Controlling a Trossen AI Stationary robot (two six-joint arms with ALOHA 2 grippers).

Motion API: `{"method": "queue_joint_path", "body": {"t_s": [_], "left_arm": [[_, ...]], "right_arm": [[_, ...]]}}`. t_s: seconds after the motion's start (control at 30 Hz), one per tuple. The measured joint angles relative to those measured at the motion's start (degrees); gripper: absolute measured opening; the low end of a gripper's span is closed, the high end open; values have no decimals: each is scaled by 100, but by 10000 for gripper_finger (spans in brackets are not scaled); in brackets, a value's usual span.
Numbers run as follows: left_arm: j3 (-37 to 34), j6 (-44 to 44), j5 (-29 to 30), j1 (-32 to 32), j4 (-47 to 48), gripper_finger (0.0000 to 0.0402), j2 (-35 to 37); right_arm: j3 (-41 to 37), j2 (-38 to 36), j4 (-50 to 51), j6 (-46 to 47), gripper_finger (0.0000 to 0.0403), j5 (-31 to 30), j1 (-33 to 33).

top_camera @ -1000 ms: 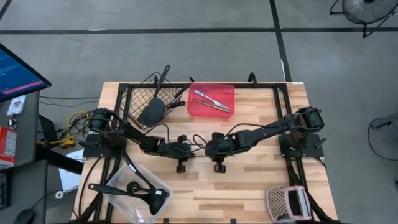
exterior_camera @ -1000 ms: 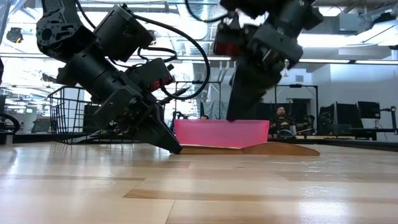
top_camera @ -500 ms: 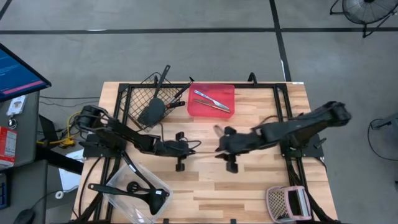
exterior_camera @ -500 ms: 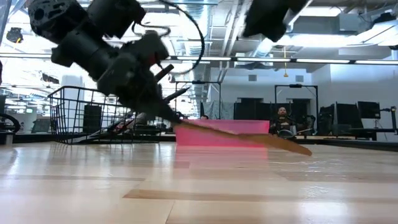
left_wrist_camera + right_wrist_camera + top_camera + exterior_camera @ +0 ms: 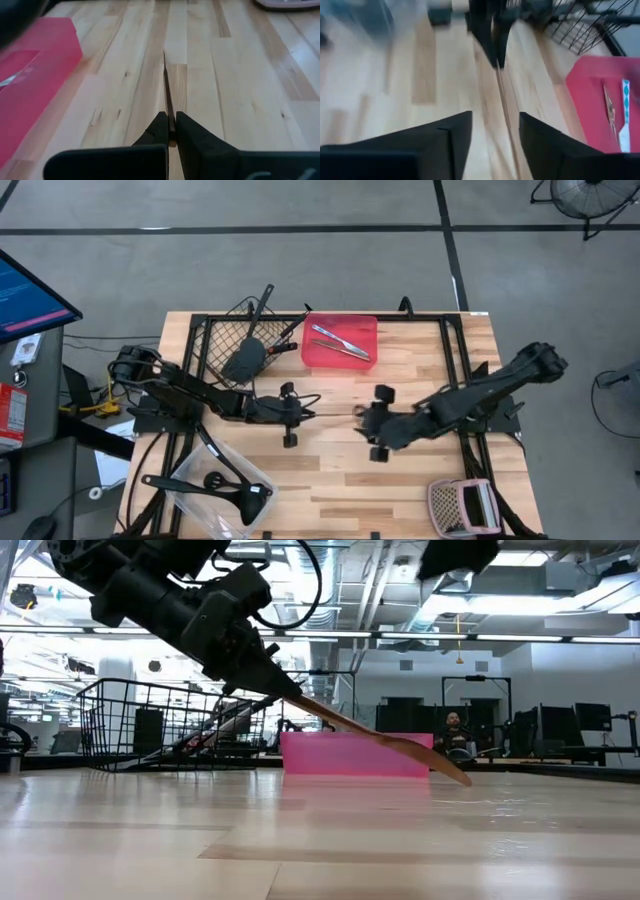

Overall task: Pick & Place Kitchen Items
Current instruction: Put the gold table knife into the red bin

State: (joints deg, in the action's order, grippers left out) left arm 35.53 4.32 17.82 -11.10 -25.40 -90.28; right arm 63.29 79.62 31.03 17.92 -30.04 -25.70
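No writing is readable. The left gripper [image 5: 296, 411] is clamping a thin wooden spatula [image 5: 380, 740] at mid-table, blade tilting toward the right. The right gripper [image 5: 366, 423], fingers parted, is hovering just beside it, holding nothing.

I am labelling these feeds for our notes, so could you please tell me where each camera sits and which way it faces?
High view: above the table, looking straight down; both arms show.
Low view: at table-top height, looking across at the red tray; left arm shows.
Left wrist view: behind the left claw, shut on a wooden spatula.
Right wrist view: behind the open right claw, facing the left claw.
Shared: every view shows the spatula.
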Motion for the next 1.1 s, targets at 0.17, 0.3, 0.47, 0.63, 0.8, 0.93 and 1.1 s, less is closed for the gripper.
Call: {"method": "queue_joint_path", "body": {"t_s": [0.17,0.3,0.47,0.63,0.8,0.93,1.1], "left_arm": [[0,48,-11,-1,7,0,0],[0,61,-9,-1,10,0,0],[0,61,-9,-1,10,0,0],[0,63,-7,-1,53,0,0],[0,58,-7,-1,88,0,0],[0,46,-6,-1,98,0,0],[3,42,-15,-11,96,1,-2]], "right_arm": [[-9,860,-293,-511,214,480,551],[-7,1458,-1000,-923,237,1419,1030],[-5,2182,-1429,-1383,232,1740,1477],[-2,2669,-1592,-1505,220,1971,1757],[2,2835,-1651,-1507,199,1967,1854],[-1,2797,-1604,-1588,107,1954,1790],[-4,2685,-1423,-1658,13,1990,1736]]}}
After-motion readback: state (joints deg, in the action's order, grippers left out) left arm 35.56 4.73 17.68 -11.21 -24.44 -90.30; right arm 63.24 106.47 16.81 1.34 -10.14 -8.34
